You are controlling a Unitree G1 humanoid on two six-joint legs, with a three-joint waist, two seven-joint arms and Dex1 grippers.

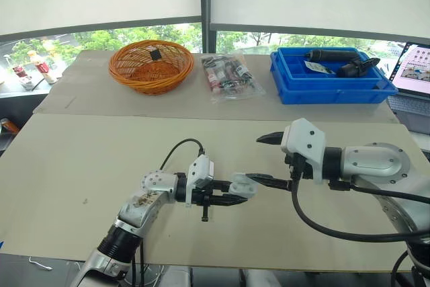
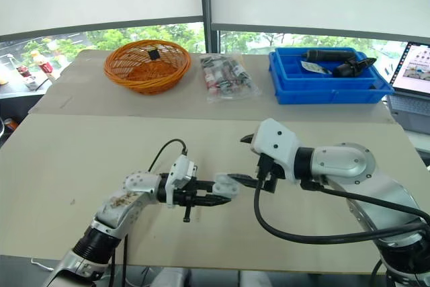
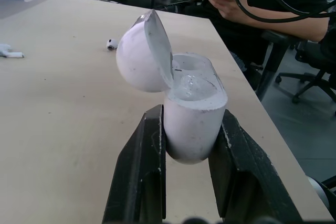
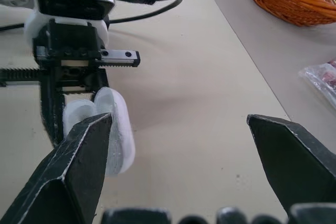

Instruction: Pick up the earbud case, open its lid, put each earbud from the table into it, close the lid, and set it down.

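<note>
The left gripper, two matte black tapered fingers, is clamped on the rounded base of a smooth, glossy white plastic earbud case. It holds the case above the flat, matte beige table, near the middle of the front edge. The case's domed lid is swung open on its hinge. The right gripper is spread wide and holds nothing. One of its pointed black fingertips sits right at the lid; contact is unclear. A small white earbud and a second earbud lie apart on the table. A woven orange wicker basket, a crinkled clear plastic packet and a rectangular blue plastic tray line the far edge.
</note>
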